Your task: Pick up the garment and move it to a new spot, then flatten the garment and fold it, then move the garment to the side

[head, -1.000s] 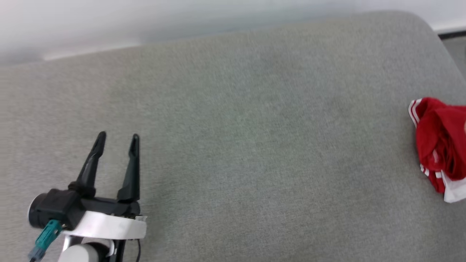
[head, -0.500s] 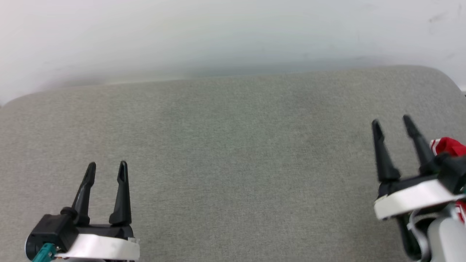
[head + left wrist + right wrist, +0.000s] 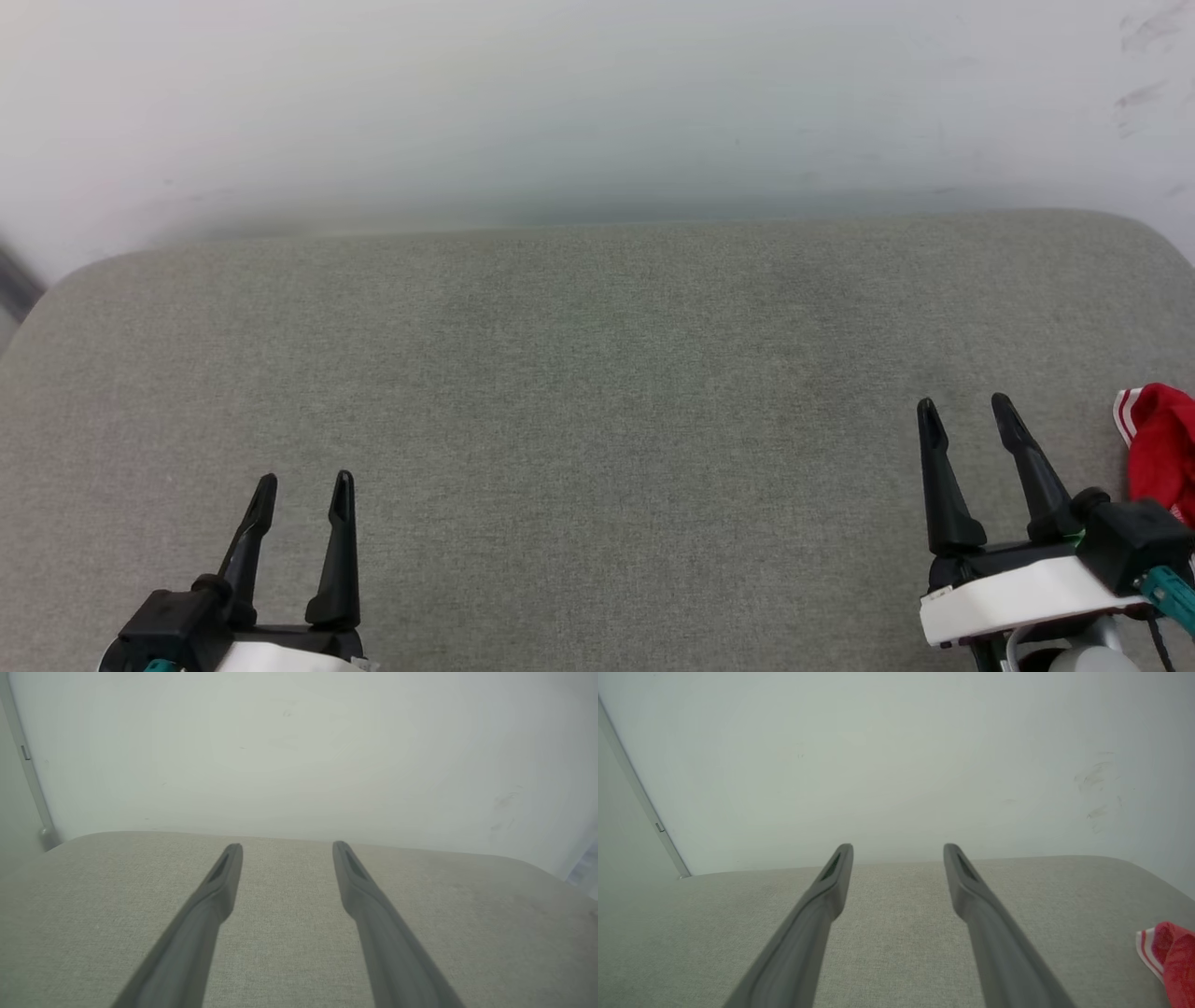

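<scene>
Mostly cut off: garment (image 3: 1158, 450) at right edge, beside right gripper (image 3: 963, 403).

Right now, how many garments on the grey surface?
1: the red garment at the grey surface's right edge, just right of the right gripper, cut off by the frame. More may lie out of view.

Head overhead, wrists low, sharing grey surface (image 3: 597, 373)

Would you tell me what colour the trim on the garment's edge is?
Red and white stripes, on the bright red garment; the head view shows it best.
</scene>
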Robot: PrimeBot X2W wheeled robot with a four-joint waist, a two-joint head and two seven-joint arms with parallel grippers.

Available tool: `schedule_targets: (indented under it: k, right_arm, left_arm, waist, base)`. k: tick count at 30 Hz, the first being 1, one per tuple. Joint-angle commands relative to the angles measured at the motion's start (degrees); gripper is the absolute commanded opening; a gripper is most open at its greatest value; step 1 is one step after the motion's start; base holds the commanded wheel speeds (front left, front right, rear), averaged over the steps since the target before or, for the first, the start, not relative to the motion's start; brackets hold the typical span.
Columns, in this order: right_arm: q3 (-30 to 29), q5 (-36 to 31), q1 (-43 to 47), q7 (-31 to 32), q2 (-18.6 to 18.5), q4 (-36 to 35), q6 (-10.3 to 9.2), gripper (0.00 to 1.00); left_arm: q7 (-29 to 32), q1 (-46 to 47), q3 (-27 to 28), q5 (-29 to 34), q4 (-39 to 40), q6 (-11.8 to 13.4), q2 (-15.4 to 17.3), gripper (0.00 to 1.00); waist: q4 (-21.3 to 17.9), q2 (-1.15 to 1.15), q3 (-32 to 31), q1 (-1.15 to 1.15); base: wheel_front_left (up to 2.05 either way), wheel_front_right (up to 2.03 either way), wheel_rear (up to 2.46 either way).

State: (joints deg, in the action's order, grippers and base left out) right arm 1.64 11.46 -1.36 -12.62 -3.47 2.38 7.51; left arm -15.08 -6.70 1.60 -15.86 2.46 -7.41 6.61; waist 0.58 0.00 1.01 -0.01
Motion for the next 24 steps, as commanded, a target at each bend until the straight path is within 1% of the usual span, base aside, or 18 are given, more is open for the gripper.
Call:
schedule_targets:
  k: [1,6,24]
  right_arm:
    - [-0.24,-0.29,0.47,-0.49,0.35,0.26,-0.03,1.0]
    - [-0.25,-0.49,0.22,-0.54,0.58,0.48,-0.03,1.0]
    - [0.48,0.62,0.09,-1.15,0.71,1.02,-0.03,1.0]
  left_arm:
    - [-0.1,-0.48,-0.2,0.33,0.26,-0.07,0.05,1.0]
    - [-0.1,-0.15,0.06,0.69,0.29,-0.08,-0.48,1.0]
    - [-0.1,-0.1,0.32,-0.03,0.09,-0.08,-0.27,1.0]
  waist:
    - [-0.06,0.0,-0.02,0.01]
    - [-0.35,0.0,-0.07,0.01]
    - [-1.23,0.0,-0.23,0.01]
  base:
    - [0.0,0.0,0.0]
    - [0.0,0.0,0.0]
    - [0.0,0.0,0.0]
